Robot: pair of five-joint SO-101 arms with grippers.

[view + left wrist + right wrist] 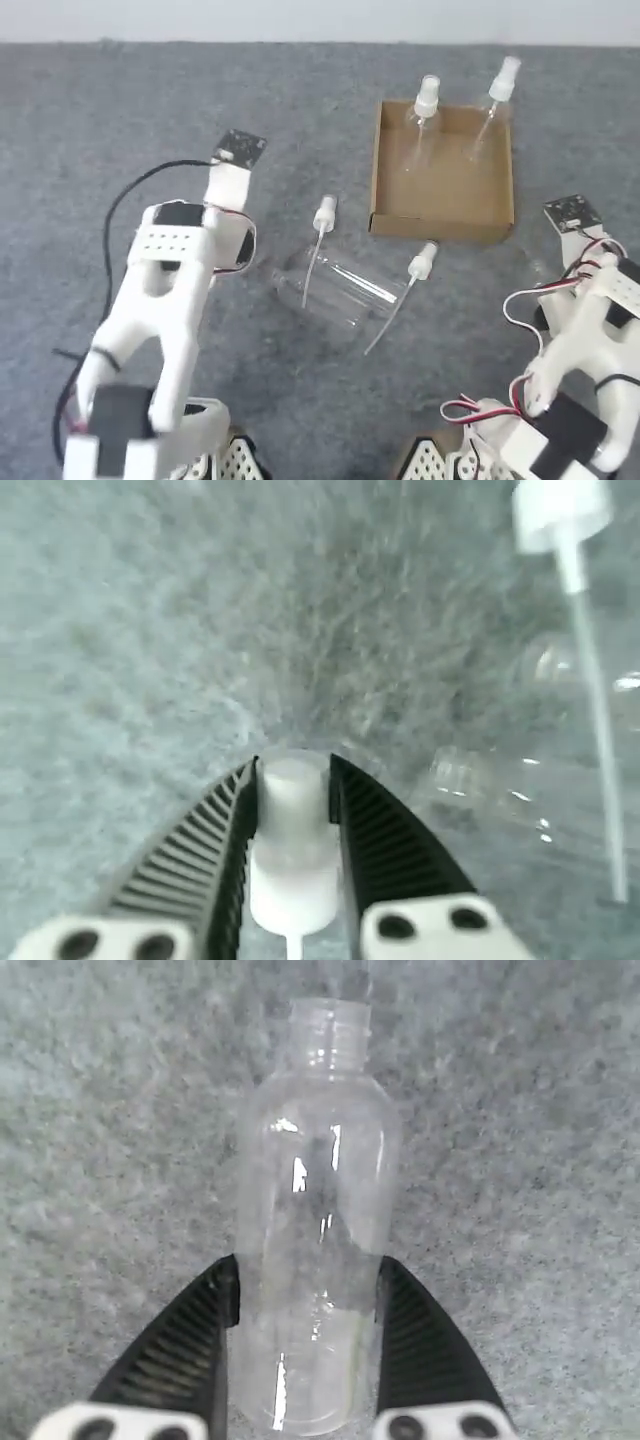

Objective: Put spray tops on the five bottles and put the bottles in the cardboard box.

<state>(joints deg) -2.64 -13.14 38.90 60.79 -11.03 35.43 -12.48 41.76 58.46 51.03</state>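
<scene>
With the left end effector (292, 770) pinching a spray top (292, 850) and the right end effector (308, 1275) clamping an open bottle (312, 1180), the tube should enter the neck dead straight, well before the cardboard box (392, 225) at two o'clock.

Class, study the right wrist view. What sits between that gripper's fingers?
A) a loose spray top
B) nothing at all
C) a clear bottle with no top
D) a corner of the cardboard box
C: the right gripper clamps both sides of the clear bottle, whose threaded neck is bare.
</scene>
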